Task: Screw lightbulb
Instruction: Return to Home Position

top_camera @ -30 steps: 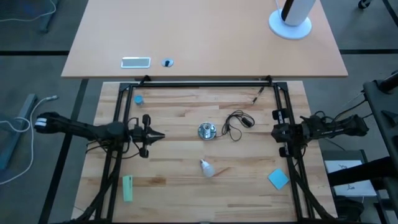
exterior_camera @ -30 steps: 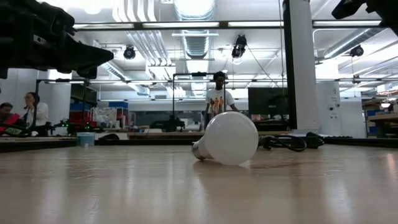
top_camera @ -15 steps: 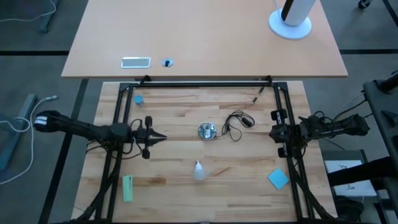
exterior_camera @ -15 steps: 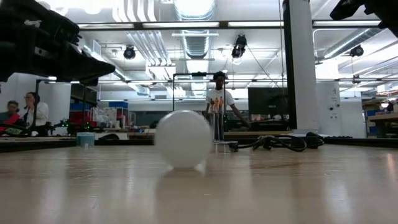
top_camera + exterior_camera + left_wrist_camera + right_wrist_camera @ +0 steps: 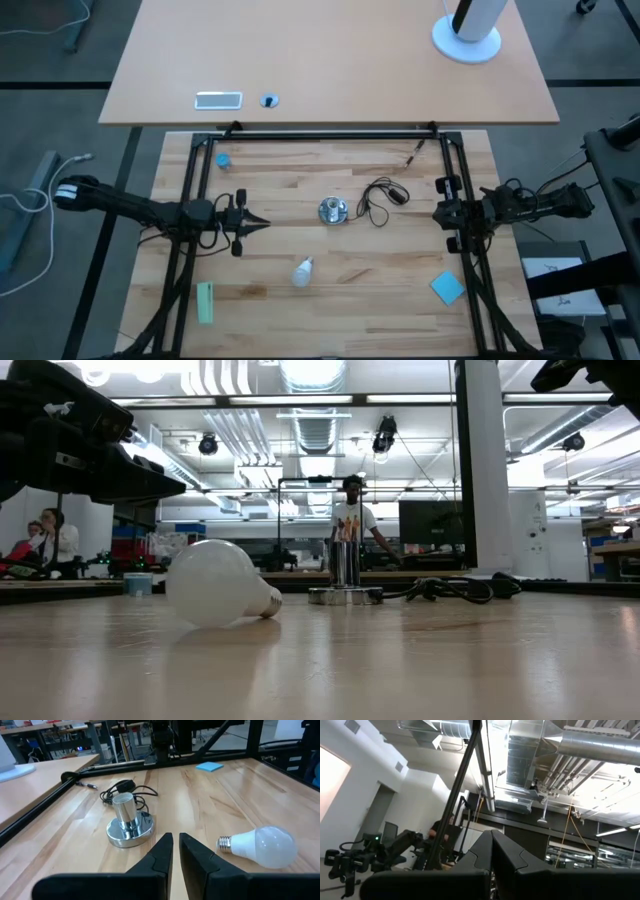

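My left gripper (image 5: 258,222) hangs over the left part of the wooden table (image 5: 400,262) and points toward its middle. Its two fingers (image 5: 162,851) are drawn together with only a thin slit between them, and they hold nothing. The lightbulb (image 5: 303,271) lies on its side on the bare wood, touched by neither of my grippers. It is toward the front of the table, a little left of centre and near my left fingertips. Its pale screw base is turned toward the socket (image 5: 332,210) and its round head faces away. The silver socket stands upright on its round foot at the table's middle, near the bulb but clearly apart from it. Its black cord (image 5: 380,195) is coiled just beside it on the right. My right gripper (image 5: 441,213) waits at the right edge of the table by the black frame. Its fingers are pressed together on nothing, and its wrist camera looks up at ceiling ducts. A blue pad (image 5: 448,288) lies at the front right, a green strip (image 5: 205,302) at the front left, and a small blue cup (image 5: 222,159) at the back left. In the low view, a person (image 5: 352,520) stands in the room beyond the table
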